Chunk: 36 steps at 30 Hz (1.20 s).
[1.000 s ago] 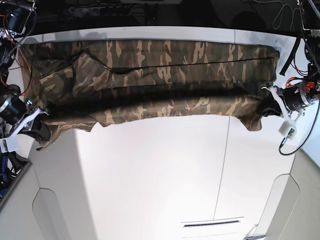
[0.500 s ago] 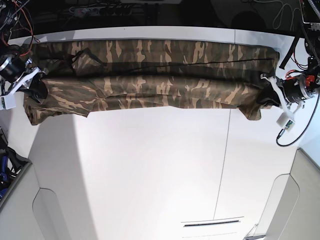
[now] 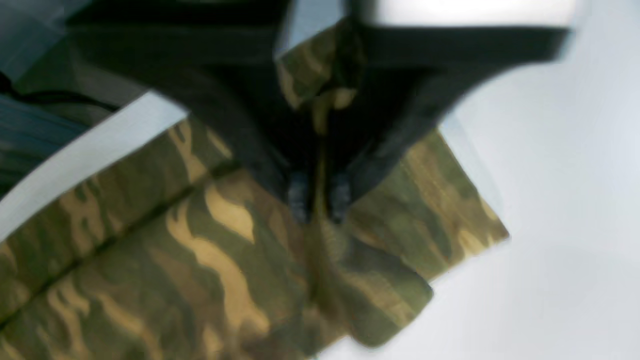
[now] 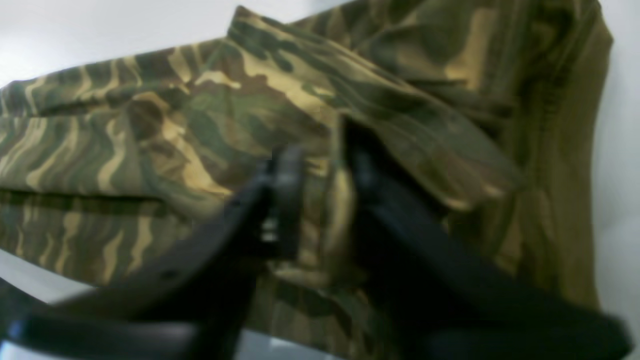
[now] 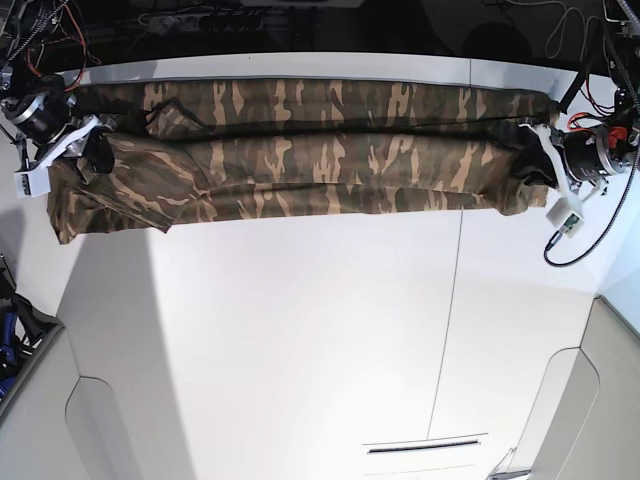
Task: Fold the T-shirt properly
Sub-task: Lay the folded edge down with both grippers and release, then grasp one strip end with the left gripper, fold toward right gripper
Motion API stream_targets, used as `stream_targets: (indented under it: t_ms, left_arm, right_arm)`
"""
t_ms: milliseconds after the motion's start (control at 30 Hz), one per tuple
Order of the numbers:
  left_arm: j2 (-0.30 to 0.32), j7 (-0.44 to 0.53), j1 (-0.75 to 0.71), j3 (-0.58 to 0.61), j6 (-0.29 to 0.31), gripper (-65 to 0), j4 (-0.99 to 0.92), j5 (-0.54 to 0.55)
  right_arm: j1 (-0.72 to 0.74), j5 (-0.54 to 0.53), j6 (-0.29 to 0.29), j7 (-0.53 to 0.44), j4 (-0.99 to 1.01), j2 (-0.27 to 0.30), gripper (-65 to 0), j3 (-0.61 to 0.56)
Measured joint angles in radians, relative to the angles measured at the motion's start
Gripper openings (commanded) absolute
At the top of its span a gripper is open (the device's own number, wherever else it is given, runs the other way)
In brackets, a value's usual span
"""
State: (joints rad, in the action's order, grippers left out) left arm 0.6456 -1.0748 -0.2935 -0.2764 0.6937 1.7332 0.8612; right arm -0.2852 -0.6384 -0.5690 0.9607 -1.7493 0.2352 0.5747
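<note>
Camouflage cloth, the T-shirt [image 5: 300, 150], now lies as a long folded band across the far edge of the white table [image 5: 300, 330]. A second ago its near edge hung lower and both arms sat nearer you; they have since carried that edge up and over the far half, so one lengthwise fold looks done.

Your left gripper [image 3: 320, 200], at the band's right end in the base view, has its jaws only slightly parted, with a ridge of fabric between them. Your right gripper [image 4: 320, 200], at the opposite end, stands visibly wider, cloth bunched in the gap. Both appear to be letting go; whether either grips is unclear.
</note>
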Motion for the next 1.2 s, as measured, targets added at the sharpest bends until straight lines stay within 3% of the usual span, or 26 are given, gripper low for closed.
stream_targets:
  t_ms: [33,167,233,367,433,500,533,700,800,900,1200]
  left_arm:
    - [0.000,-0.020,0.000,0.000,0.000,-45.6,0.000,-0.002]
    - [0.000,-0.043,-0.008,-0.019,-0.001,-45.1,0.000,0.029]
    - [-0.001,-0.034,-0.020,-0.064,-0.001,-45.0,0.000,0.094]
    - [-0.034,-0.035,-0.063,-0.189,-0.002,-44.9,0.001,0.111]
    - [-0.062,-0.040,-0.080,-0.243,-0.001,-41.9,0.000,0.122]
    - [-0.082,-0.037,-0.079,-0.281,-0.001,-37.9,0.000,0.132]
    - [-0.087,-0.028,-0.077,-0.291,-0.001,-36.2,0.000,0.132]
    - [-0.134,0.002,-0.077,-0.306,-0.001,-27.7,-0.008,0.118]
    - [-0.158,0.104,-0.077,-0.305,0.000,-22.7,-0.046,0.058]
    - [-0.161,0.191,-0.077,-0.306,-0.001,-22.6,-0.107,0.048]
    - [-0.173,0.192,-0.075,-0.304,-0.001,-22.6,-0.221,0.050]
  right_arm:
    - [0.000,0.000,0.000,0.010,0.000,0.000,-45.7,0.003]
    - [0.001,-0.040,0.000,0.024,0.000,-0.003,-45.7,0.060]
    - [0.002,-0.089,0.000,0.045,-0.001,-0.003,-45.7,0.114]
    - [0.003,-0.187,-0.001,0.069,-0.009,-0.003,-45.9,0.250]
    - [0.006,-0.226,-0.005,0.071,-0.011,-0.003,-51.5,0.304]
    - [0.017,-0.252,-0.007,0.072,-0.011,-0.002,-64.3,0.332]
    - [0.025,-0.254,-0.008,0.072,-0.011,-0.002,-65.0,0.334]
    - [0.047,-0.258,-0.008,0.053,-0.011,-0.005,-65.0,0.306]
    - [0.047,-0.193,-0.011,-0.004,-0.011,-0.005,-65.0,0.254]
    - [0.047,-0.101,-0.011,-0.063,-0.011,-0.003,-65.0,0.172]
    - [0.050,-0.024,-0.008,-0.133,0.183,-0.003,-65.0,-0.014]
